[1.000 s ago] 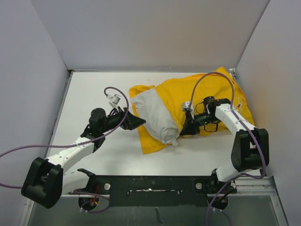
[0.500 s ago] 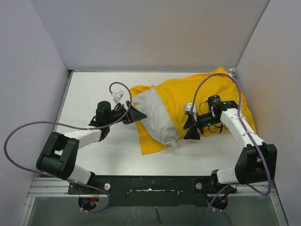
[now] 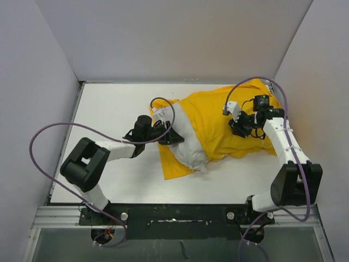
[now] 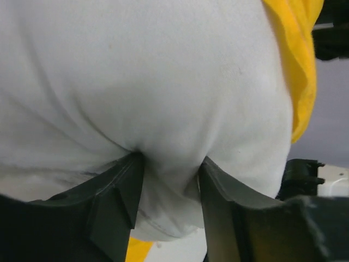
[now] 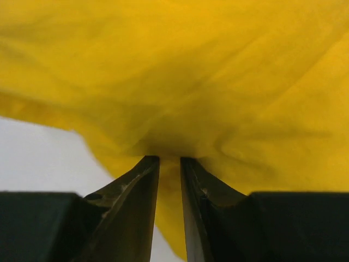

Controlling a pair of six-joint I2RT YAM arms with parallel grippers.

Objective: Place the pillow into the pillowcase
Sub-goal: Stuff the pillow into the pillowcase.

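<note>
Pillow (image 3: 184, 144) was seen partly inside pillowcase (image 3: 215, 117) on bench (image 3: 109, 109). Left pincer (image 4: 169, 164) was pinched on a pillow fold and right pincer (image 5: 169, 161) nearly closed on pillowcase cloth. Both were judged soft and light, best gripped by bunched folds.

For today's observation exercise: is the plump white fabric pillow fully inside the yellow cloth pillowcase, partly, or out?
Partly in: one end of the white fabric pillow shows outside the yellow cloth pillowcase covering the rest.
</note>
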